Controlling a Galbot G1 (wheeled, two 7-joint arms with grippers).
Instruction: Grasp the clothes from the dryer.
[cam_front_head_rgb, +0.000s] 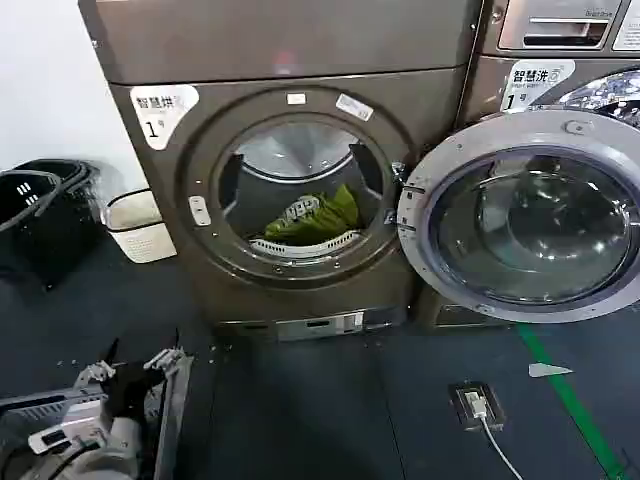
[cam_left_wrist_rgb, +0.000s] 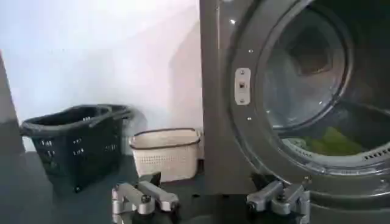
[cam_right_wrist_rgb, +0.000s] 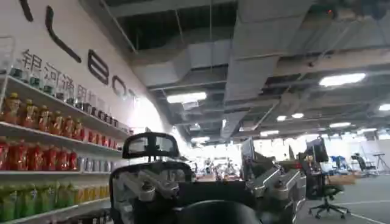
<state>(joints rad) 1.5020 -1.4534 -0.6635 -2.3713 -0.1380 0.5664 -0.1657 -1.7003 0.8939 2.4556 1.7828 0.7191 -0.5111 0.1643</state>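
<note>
The dryer (cam_front_head_rgb: 290, 170) stands with its glass door (cam_front_head_rgb: 530, 215) swung fully aside. The clothes (cam_front_head_rgb: 315, 218) lie low in the drum, just behind the porthole's lower rim. The left gripper (cam_left_wrist_rgb: 210, 198), fingers apart and empty, sits low, left of the dryer, short of the opening. It should rise and enter over the rim squarely. The right gripper (cam_right_wrist_rgb: 210, 185), seemingly parted, points away
</note>
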